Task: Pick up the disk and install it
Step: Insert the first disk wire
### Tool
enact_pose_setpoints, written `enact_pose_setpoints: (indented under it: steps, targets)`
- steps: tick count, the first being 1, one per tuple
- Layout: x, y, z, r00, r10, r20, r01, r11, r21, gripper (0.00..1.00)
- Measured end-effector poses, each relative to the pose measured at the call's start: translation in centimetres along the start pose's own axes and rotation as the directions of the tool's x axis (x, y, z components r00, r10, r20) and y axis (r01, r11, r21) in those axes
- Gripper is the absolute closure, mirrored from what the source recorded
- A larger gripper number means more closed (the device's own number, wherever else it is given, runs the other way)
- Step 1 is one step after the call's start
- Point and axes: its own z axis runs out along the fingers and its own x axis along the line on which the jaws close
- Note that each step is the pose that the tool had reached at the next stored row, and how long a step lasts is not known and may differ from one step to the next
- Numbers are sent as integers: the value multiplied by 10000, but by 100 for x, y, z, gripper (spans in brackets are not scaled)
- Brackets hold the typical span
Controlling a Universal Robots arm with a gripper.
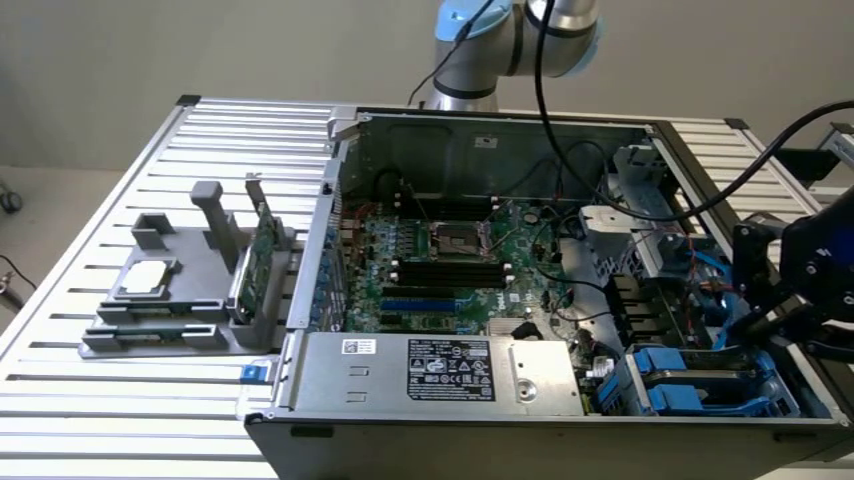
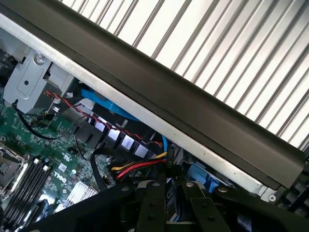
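From the exterior view we saw the whole bench. The open computer case [image 1: 481, 125] lay on the slatted table [image 1: 80, 400], with its motherboard [image 1: 441, 250] bare and the power supply [image 1: 447, 370] along the near edge. The gripper [image 1: 774, 325] hung over the drive bay at the exterior view's right. The disk [image 1: 701, 385] sat low in that bay, its blue rails showing, just beneath the gripper. Well apart, on the exterior view's left, a grey fixture [image 1: 174, 320] carried a small square chip [image 1: 144, 278] and an upright green card [image 1: 260, 250]. In that view the gripper's black body and a thick black cable [image 1: 747, 170] hid the fingertips. The wrist view gave us what the other could not: the fingers [image 2: 152, 205] stood drawn in to a narrow gap, closed on the blue rail of the disk [image 2: 203, 176]. Red, yellow and black wires [image 2: 137, 166] crowded just beside them, and the case's dark side wall [image 2: 193, 101] rose close behind, with the table's slats beyond it.
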Motion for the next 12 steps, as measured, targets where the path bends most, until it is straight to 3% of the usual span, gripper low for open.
enact_pose_setpoints:
  steps: [3, 7, 9, 12]
  targets:
    - [23, -32, -25, 9999, 19, -101, -18, 9999, 116, 82]
    - [50, -71, -39, 9995, 56, -317, -49, 9997, 229, 83]
    - [53, -76, -42, 9992, 119, -389, -110, 9997, 240, 83]
    - [55, -78, -41, 9986, 308, -428, -297, 9992, 252, 83]
